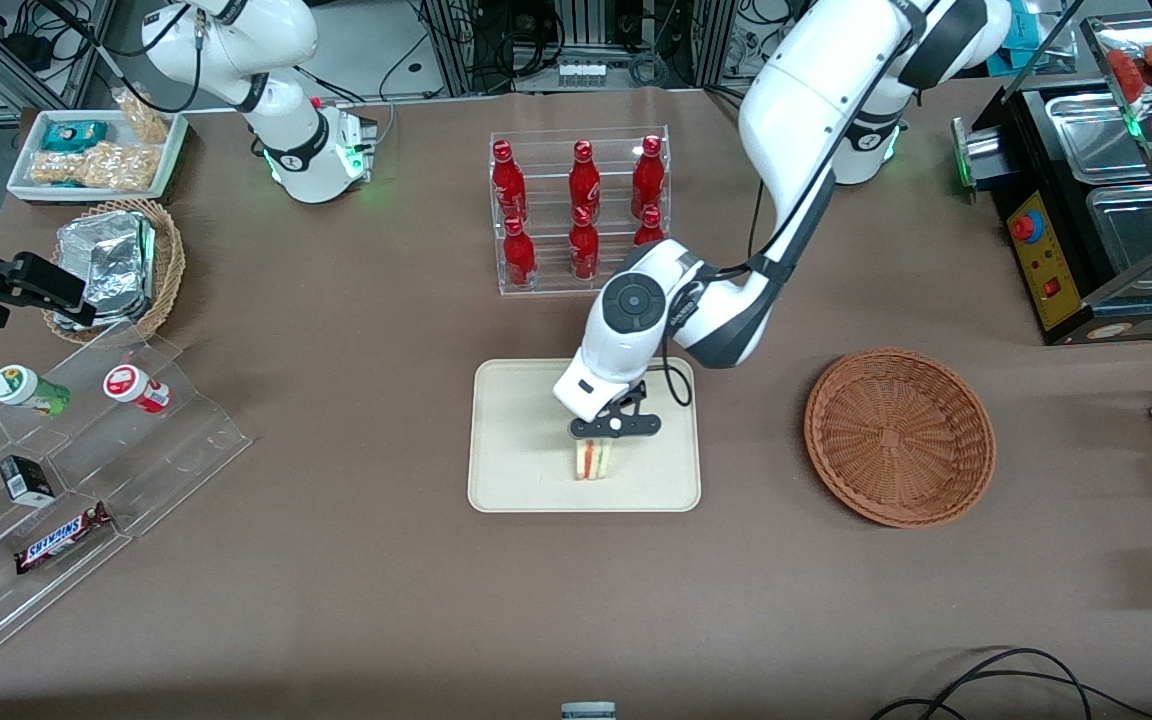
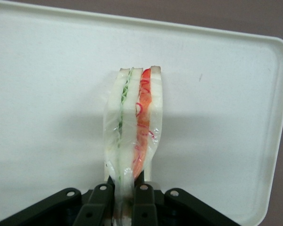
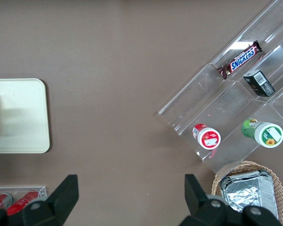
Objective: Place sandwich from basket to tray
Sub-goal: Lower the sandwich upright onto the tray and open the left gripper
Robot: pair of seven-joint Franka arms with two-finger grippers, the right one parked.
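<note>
One Snickers bar, its name readable on the wrapper, lies on the lowest step of a clear stepped stand at the parked arm's end of the table; two small labelled pots on a higher step are too small to read. Mid-table the tray lies under the sandwich, which hangs just over the tray floor. The gripper sits directly above it, jaws closed on the wedge's top edge: in the wrist view the black fingers pinch the clear wrap from both sides, green layer and red layer between them. The basket lies beside the tray, toward the working arm's end, apart from it.
</note>
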